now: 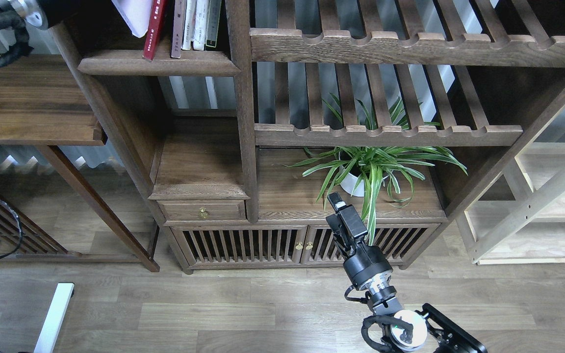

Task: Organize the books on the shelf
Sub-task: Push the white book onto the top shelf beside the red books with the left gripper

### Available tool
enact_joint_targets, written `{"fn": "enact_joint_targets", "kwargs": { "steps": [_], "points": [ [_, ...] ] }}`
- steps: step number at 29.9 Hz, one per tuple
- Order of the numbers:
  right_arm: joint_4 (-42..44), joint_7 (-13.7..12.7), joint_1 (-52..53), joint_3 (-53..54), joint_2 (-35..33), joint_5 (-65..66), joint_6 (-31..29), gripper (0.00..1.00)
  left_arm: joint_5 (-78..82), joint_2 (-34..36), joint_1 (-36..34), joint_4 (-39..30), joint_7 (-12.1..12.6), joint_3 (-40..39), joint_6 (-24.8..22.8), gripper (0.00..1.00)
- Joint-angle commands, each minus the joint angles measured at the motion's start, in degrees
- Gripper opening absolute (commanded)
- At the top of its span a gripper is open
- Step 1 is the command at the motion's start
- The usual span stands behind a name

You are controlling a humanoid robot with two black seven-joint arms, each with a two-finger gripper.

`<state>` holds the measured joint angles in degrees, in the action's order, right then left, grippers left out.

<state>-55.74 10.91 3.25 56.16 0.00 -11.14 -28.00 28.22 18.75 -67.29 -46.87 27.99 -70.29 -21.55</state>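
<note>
At the upper left of the frame, the dark walnut shelf (160, 66) with its rounded moulded front edge carries the books: a red one (154, 29) leaning, a white one (135, 14) tilted beside it, then slim spines standing upright. Our right gripper (337, 205) hangs lower centre, fingers together, before the striped-leaf plant (375, 166). We cannot tell the left gripper's state.

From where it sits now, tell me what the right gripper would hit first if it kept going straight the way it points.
Probably the spider plant: the right gripper points up and slightly left, toward the drooping leaves and white pot on the cabinet top. Depth is unclear from this one view, so it might reach the cabinet's front edge first.
</note>
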Motion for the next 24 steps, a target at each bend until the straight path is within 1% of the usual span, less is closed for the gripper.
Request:
{"fn": "enact_joint_targets", "kwargs": {
  "steps": [1,8,18,24],
  "points": [
    [0.01,-0.01,-0.53,0.0,0.0,-0.02,0.0,1.0,-0.27,-0.74,0.14,0.11,0.01,0.07,1.95,0.02],
    [0.01,-0.01,-0.88,0.0,0.0,-0.02,0.0,1.0,-0.62,-2.41,0.14,0.38,0.01,0.07,5.29,0.02],
    [0.01,-0.01,-0.97,0.0,0.0,-0.02,0.0,1.0,-0.79,-2.41,0.4,2.92,0.01,0.33,5.47,0.03],
    [-0.6,-0.01,-1.49,0.0,0.0,-0.02,0.0,1.0,-0.97,-2.41,1.89,3.19,0.01,1.65,5.03,0.03]
  ]
}}
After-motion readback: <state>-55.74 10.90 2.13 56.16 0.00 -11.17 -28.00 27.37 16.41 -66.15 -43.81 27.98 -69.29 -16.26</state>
